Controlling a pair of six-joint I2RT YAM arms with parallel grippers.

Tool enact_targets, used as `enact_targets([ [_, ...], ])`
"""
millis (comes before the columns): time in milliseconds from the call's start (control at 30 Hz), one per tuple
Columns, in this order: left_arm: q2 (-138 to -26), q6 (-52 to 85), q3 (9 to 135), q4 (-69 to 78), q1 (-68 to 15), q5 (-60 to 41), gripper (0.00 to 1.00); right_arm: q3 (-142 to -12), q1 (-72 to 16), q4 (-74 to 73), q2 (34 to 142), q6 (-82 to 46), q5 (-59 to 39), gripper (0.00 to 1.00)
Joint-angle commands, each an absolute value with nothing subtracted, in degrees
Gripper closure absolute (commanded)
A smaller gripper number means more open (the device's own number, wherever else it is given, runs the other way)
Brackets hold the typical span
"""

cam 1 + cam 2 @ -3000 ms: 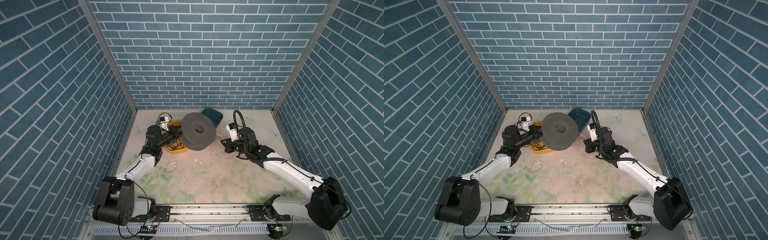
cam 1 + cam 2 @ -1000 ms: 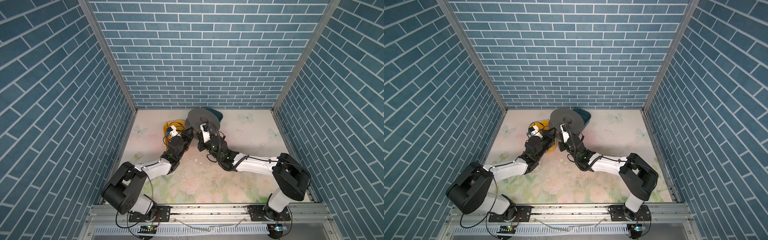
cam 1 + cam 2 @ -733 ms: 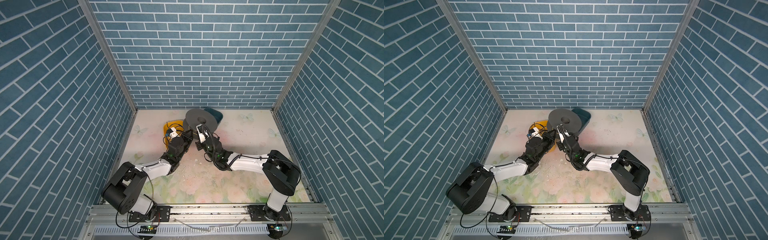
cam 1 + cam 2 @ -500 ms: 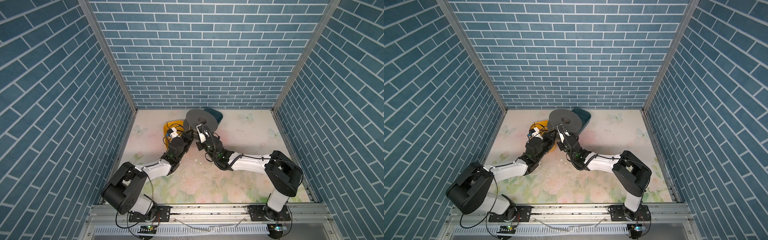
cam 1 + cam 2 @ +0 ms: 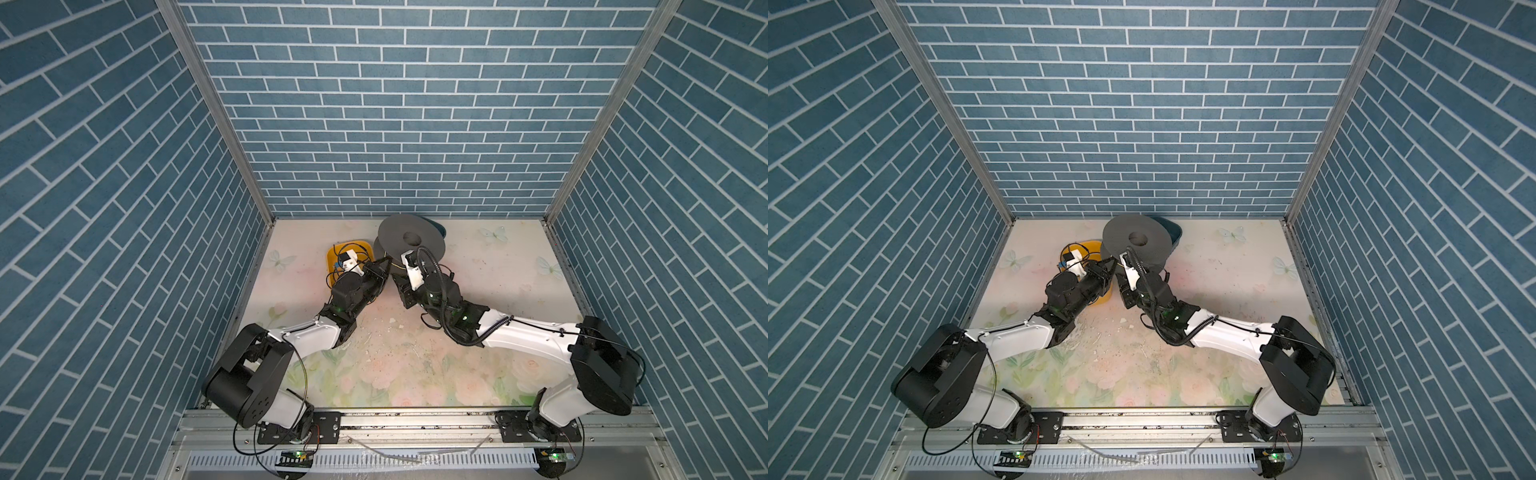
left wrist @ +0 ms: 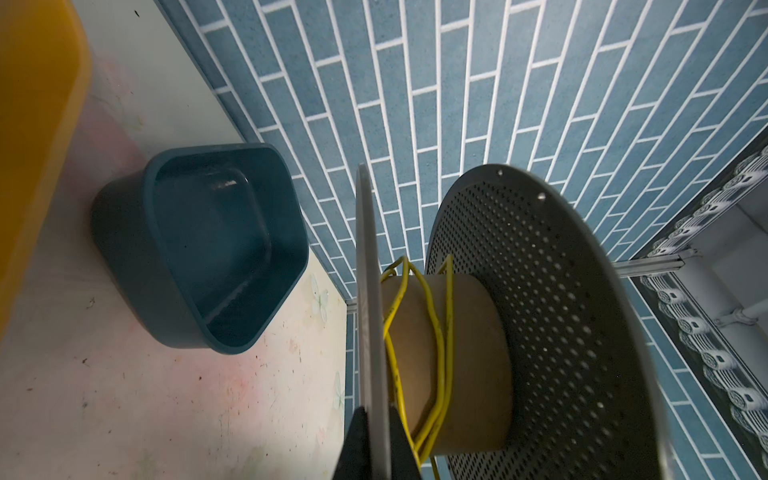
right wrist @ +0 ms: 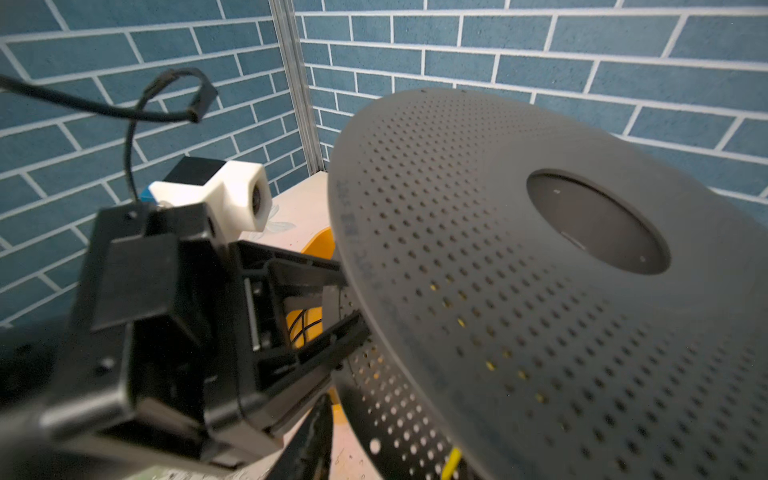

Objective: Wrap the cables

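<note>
A grey perforated spool with a brown cardboard core sits tilted near the back wall in both top views. The thin bright yellow cables lie in a few loose turns around that core, between the spool's two flanges. The left gripper is clenched on the rim of one flange, a black finger on each face. The right gripper is just beside it at the spool's near edge; only one of its dark fingers shows, but it is at least partly open, though I cannot tell whether it is moving. A yellow plastic tub stands left of the spool and a dark teal plastic tub behind it, both on the floral desk.
</note>
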State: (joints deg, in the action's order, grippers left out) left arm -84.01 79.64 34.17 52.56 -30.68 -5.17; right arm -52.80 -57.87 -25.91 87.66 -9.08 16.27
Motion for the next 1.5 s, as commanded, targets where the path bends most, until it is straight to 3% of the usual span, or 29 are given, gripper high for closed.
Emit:
enact_targets([
  [0,-83.83,77.88,35.86,56.99,-30.00,-10.13,1.00,-50.08,-58.17,-25.35,83.90,-10.80,14.32,0.42],
  [67,-84.08,78.12,35.78,57.19,-29.57,-10.83,1.00,-49.16,-58.18,-24.24,82.75,-10.60,14.71,0.33],
  [233,-85.36,78.31,36.46,57.73,-28.10,-14.71,1.00,-45.44,-58.10,-24.60,79.30,-9.79,10.88,0.30],
  [500,-86.04,78.62,36.96,56.70,-25.69,-20.26,1.00,-40.38,-58.18,-21.07,72.02,-7.61,10.19,0.29],
  [800,-86.13,78.48,37.79,55.58,-23.91,-23.71,1.00,-38.50,-58.18,-14.68,66.23,-6.21,2.20,0.26],
  [1233,-85.42,78.22,37.96,55.02,-20.31,-29.91,1.00,-34.49,-57.87,-4.16,56.12,-8.76,1.33,0.27],
  [1467,-86.72,77.92,39.33,55.62,-17.86,-36.17,1.00,-31.28,-53.29,0.62,49.16,-11.34,-1.49,0.28],
])
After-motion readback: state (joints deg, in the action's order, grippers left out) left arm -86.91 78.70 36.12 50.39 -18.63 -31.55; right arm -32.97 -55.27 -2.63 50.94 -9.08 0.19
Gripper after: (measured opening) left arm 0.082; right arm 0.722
